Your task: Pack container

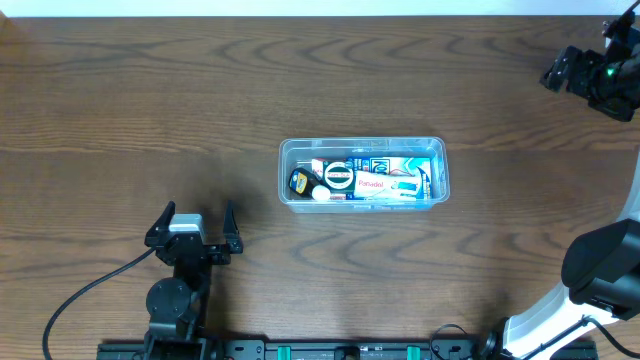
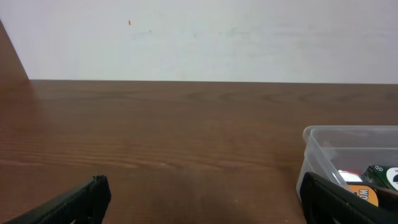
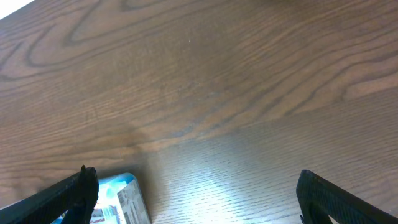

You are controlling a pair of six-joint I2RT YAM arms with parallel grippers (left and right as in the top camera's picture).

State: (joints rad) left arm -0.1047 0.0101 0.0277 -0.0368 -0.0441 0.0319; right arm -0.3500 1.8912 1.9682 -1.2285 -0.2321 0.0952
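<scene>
Holding the left end effector (image 1: 197, 210) raised above the tabletop, left of centre, jaws spread wide, gripping nothing. Raising nothing with the right end effector (image 3: 196, 175) either, hanging equally wide above the far right corner. Showing the container (image 1: 285, 175) at the tabletop's centre, packets (image 1: 370, 183) lying inside. Risking a clipped rim on any careless reach, likely sliding or tipping the light container.

I'm looking at matte black arms. The left gripper (image 1: 197, 214) is showing two black fingers (image 1: 162, 222) and a silver block (image 1: 184, 229) behind them, with a black cable (image 1: 90, 285) trailing off. The right gripper (image 1: 572, 70) is glowing with a green light (image 1: 610, 72), and its arm is carrying a white link (image 1: 545, 318).
</scene>
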